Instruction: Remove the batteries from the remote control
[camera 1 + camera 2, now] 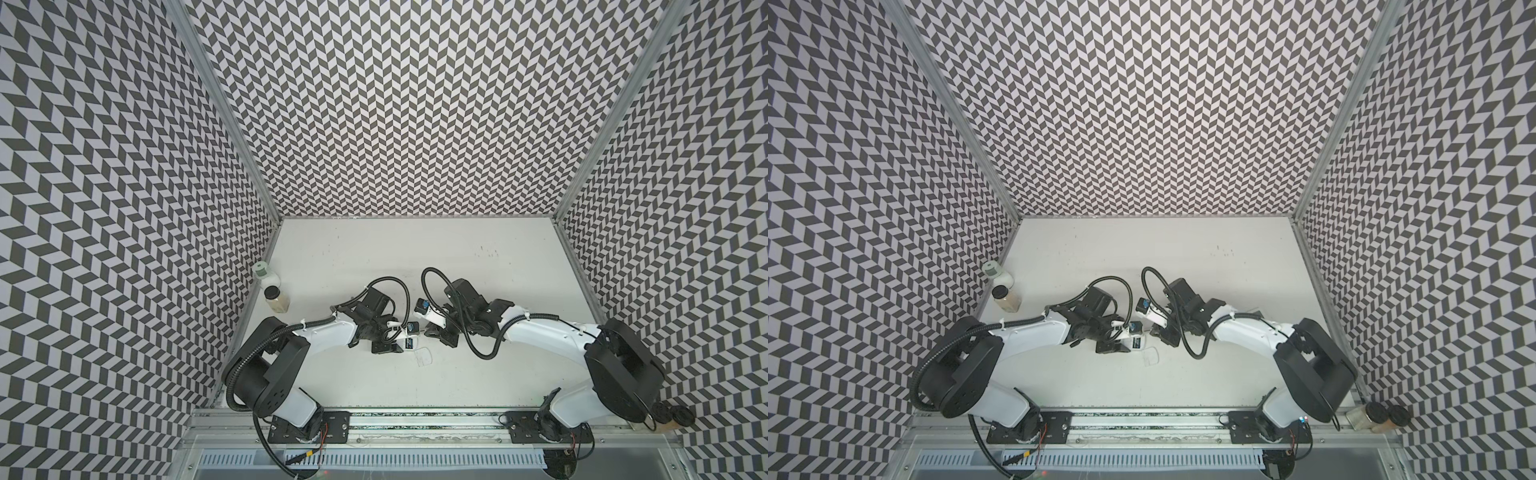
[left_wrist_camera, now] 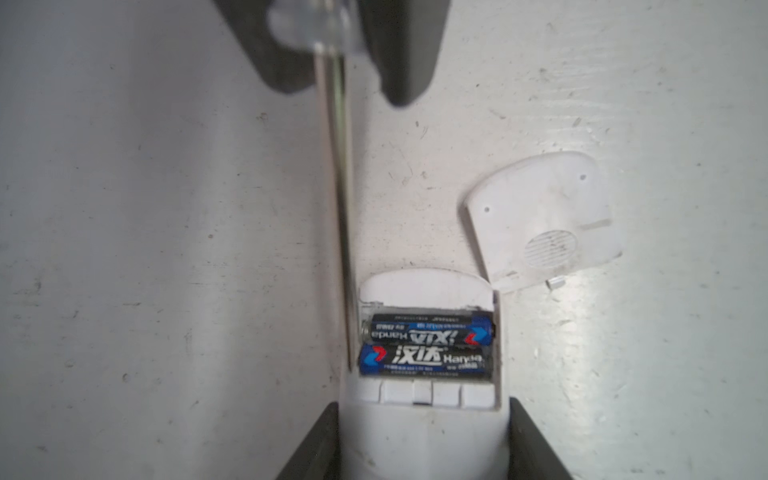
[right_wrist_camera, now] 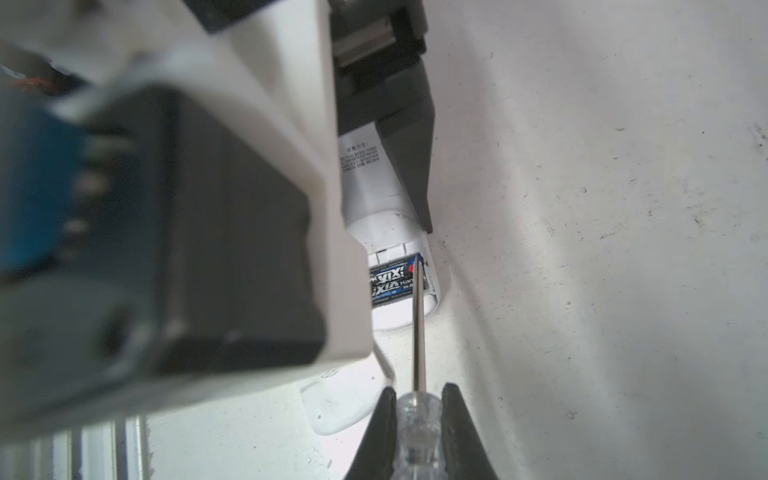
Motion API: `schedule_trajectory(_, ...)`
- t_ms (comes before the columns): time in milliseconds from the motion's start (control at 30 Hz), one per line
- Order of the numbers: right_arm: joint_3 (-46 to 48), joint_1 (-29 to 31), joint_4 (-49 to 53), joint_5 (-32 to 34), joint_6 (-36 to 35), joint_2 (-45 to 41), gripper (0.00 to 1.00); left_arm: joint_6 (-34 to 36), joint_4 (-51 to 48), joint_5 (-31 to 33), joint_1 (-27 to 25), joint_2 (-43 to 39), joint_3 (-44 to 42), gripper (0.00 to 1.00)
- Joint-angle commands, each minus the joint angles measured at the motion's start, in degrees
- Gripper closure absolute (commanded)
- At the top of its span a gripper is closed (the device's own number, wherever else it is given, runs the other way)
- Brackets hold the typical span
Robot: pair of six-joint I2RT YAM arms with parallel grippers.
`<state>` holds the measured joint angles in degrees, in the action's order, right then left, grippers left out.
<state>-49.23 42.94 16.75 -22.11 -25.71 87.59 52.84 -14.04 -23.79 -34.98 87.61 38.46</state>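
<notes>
Clear handle of the screwdriver [image 3: 419, 340] fills the bottom centre of the right wrist view. The right gripper [image 3: 417, 390] is clamped narrow on it. The shaft runs up the frame to the open compartment of the remote control [image 3: 374, 195]. Its tip sits at one end of the batteries [image 3: 392, 280], against the compartment wall.

Left wrist view: the left gripper [image 2: 422, 440] holds the remote body at the bottom edge, jaws half spread, one on each side. Both black batteries lie seated side by side at lower centre. The shaft comes down along the compartment's left edge. The cover [image 2: 540, 220] lies loose, right of centre, apart from the tool.

Both top views: the two grippers meet near the middle of the table [image 1: 415, 257]. The compartment is too small there to read.

Procedure, as I judge it:
1. I keep the left grip firm so the remote cannot rock.
2. I work the tip under the battery's end, not against its side.
3. I lever slowly, since a sudden release could fling the battery or skid the tip.
4. I lift one battery at a time.
</notes>
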Motion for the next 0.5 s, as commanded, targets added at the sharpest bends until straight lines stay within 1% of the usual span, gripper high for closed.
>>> schedule_trajectory(0, -2.00, -0.05, 0.12, -0.53, -0.69, 1.82, 1.00, 0.42, -1.92, -1.52, -1.14, -0.38, 0.00, 0.64)
schedule_trajectory(467, -2.70, 0.04, 0.67, 2.17, 0.14, 3.81, 1.00, 0.42, -1.88, -1.43, -1.25, -0.61, -0.23, 0.65)
